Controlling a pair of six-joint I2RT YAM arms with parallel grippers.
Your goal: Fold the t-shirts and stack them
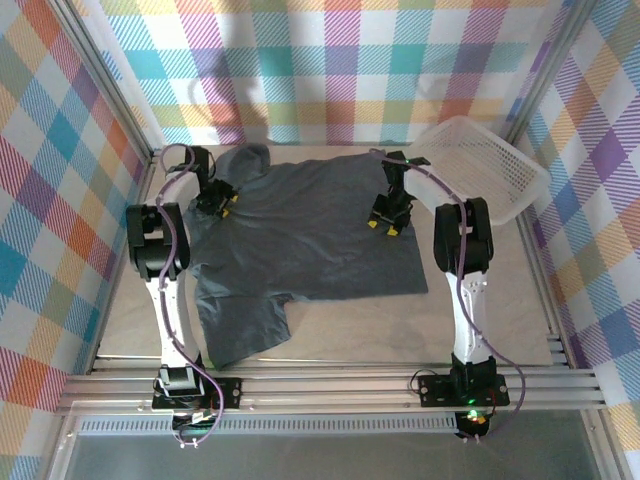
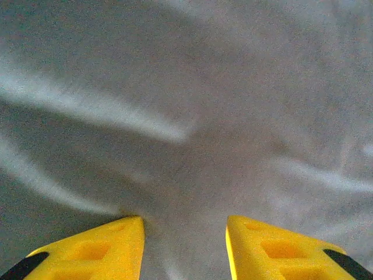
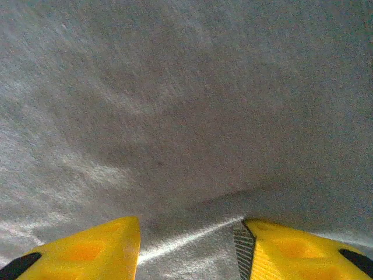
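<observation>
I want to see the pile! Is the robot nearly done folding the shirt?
Not nearly. Done: the t-shirt lies spread out on the table. In hand: the left gripper and right gripper, both open, are down at the cloth, nothing pinched yet. Left: the folding, then the stacking.

Top view bright, evenly lit, sharp. Wrist views soft, grainy; pale glare streaks across t-shirt (image 2: pixel 116 111).
</observation>
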